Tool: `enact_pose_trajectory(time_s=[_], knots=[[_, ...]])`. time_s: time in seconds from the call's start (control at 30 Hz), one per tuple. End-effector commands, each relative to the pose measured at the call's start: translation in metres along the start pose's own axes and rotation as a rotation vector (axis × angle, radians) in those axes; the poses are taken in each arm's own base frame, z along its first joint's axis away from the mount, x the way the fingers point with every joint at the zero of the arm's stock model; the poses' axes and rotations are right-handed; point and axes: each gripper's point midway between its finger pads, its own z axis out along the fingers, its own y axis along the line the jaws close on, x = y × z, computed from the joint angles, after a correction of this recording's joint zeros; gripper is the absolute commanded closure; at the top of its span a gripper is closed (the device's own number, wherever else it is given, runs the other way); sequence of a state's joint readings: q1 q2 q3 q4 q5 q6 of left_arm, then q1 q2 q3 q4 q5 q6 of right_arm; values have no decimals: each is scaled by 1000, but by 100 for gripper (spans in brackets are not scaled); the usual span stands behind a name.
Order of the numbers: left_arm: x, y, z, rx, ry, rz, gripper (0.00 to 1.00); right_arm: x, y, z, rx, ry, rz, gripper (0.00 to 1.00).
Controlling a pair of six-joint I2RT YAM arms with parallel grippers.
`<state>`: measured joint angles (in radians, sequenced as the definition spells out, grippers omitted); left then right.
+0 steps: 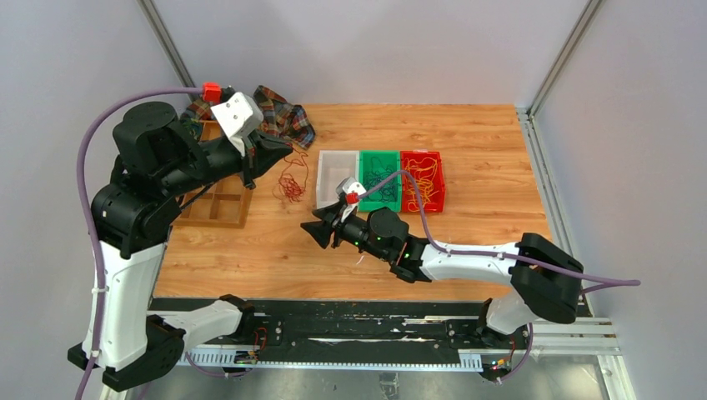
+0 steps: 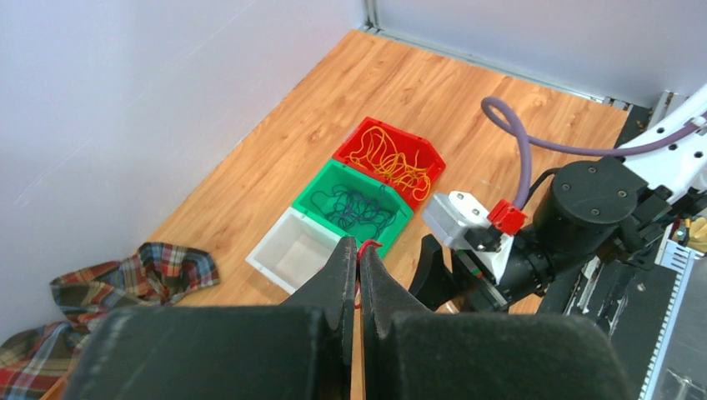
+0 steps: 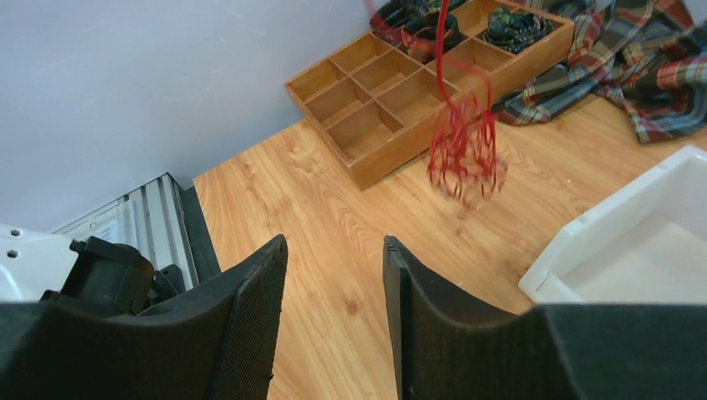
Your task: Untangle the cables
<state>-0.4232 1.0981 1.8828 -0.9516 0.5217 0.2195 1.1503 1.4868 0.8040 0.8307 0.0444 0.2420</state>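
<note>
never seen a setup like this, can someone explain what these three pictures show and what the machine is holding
Two robot arms are bolted at a wooden table's near edge. One picture looks down from above; the other two come from cameras on each wrist. The left tool is shut on a bunch of thin red cable, which dangles from it. The right tool is open and holds nothing. On the table sit three bins: a white bin empty, a green bin with dark cables, a red bin with yellow-orange cables. There is also a wooden divider tray and a plaid cloth.
</note>
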Motion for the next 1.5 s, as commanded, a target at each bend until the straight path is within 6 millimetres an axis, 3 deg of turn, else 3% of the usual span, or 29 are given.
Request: enact_pose_trajectory(time_s=[0.0, 0.13, 0.23, 0.4, 0.57, 0.77, 0.9, 1.03, 1.13, 1.27, 1.37, 1.47], knots=[[-11, -7, -4, 28, -31, 13, 99, 8, 2, -6, -1, 24, 31, 53], [-7, -4, -6, 13, -14, 47, 100, -4, -15, -21, 74, 12, 40, 40], [-5, -4, -6, 18, -10, 54, 100, 0, -32, -27, 110, 42, 69, 35], [-5, -6, -6, 24, -13, 53, 99, 4, -8, -24, 26, 58, 22, 29], [-15, -13, -11, 51, -41, 32, 100, 17, -21, -24, 98, 78, 38, 36], [-32, -27, -18, 107, -90, -4, 100, 36, -13, -17, 45, 126, 55, 49], [-47, -36, -24, 146, -125, -37, 100, 67, -4, -7, -15, 197, 73, 58], [-57, -41, -30, 157, -152, -39, 99, 77, -10, -2, 16, 201, 98, 60], [-55, -40, -31, 150, -150, -28, 100, 67, -19, -6, 76, 159, 105, 48], [-44, -37, -27, 138, -126, -13, 100, 27, -14, -19, 60, 50, 105, 35], [-39, -35, -24, 136, -113, -12, 100, 4, -4, -25, 27, 3, 103, 32], [-39, -35, -22, 140, -110, -20, 99, 2, 1, -26, 3, 12, 104, 35]])
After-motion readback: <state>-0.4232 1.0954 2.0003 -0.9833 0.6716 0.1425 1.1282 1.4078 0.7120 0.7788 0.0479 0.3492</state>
